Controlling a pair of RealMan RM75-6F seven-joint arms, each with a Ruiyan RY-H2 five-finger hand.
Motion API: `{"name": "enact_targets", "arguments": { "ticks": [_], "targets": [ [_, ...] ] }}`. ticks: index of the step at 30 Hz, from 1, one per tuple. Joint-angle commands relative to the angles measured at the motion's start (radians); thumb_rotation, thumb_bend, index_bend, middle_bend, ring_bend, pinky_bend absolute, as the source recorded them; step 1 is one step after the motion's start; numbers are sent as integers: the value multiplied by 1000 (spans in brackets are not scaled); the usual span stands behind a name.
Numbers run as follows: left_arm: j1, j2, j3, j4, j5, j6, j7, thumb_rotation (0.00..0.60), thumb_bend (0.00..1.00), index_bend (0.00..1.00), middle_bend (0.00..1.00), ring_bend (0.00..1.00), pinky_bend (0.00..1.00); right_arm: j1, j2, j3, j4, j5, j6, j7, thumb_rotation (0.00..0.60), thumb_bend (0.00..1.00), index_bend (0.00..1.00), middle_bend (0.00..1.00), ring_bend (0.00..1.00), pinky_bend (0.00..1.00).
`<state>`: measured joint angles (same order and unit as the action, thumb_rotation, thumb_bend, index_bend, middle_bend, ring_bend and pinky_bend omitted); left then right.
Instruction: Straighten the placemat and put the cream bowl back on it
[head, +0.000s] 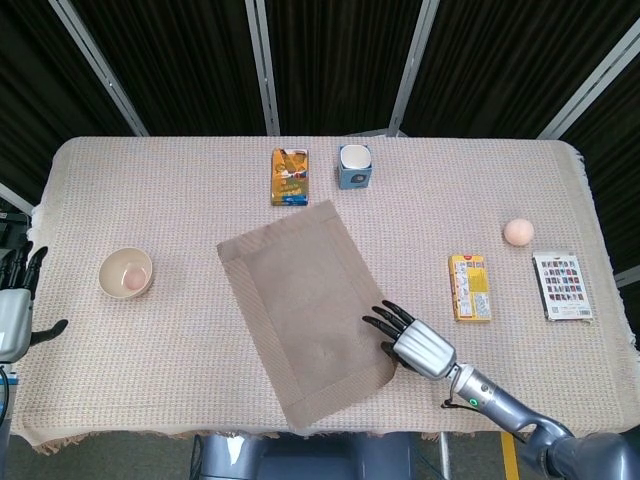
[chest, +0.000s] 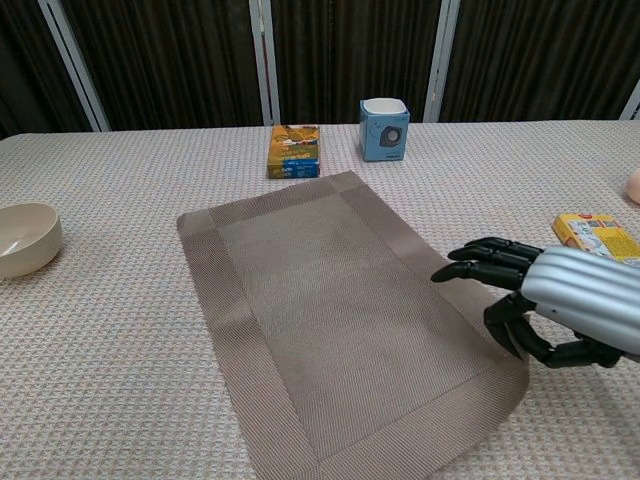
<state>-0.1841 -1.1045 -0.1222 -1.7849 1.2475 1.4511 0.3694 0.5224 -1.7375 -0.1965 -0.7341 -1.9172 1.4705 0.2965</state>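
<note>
The brown placemat (head: 305, 310) (chest: 340, 310) lies flat on the tablecloth, skewed, with its long side running from back left to front right. My right hand (head: 415, 340) (chest: 555, 300) is at its right edge near the front corner and pinches the edge between thumb and fingers, the other fingers spread over it. The cream bowl (head: 126, 272) (chest: 25, 238) stands on the cloth far to the left, apart from the mat, with a pinkish patch inside it. At the left border of the head view, my left hand (head: 12, 310) is held off the table, fingers apart and empty.
Behind the mat stand an orange box (head: 290, 176) (chest: 294, 150) and a blue box with a round white top (head: 354, 165) (chest: 384, 128). On the right lie a yellow box (head: 469, 287) (chest: 598, 235), a peach ball (head: 518, 232) and a printed card pack (head: 564, 286).
</note>
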Motion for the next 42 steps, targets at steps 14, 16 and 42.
{"name": "enact_targets", "arguments": {
  "ticks": [14,16,42],
  "targets": [
    [-4,-10,5,-2,7,-5,16,600,0,0,0,0,0,20,271,-32,26,-104,205,-131,600,576,762,141,0,0],
    [-6,-11,4,0,6,-7,17,600,0,0,0,0,0,53,284,-9,58,-96,190,-144,600,575,763,147,0,0],
    [-20,-26,6,35,-20,-41,27,600,0,0,0,0,0,199,185,209,325,140,18,-261,600,0,0,0,0,0]
  ]
}}
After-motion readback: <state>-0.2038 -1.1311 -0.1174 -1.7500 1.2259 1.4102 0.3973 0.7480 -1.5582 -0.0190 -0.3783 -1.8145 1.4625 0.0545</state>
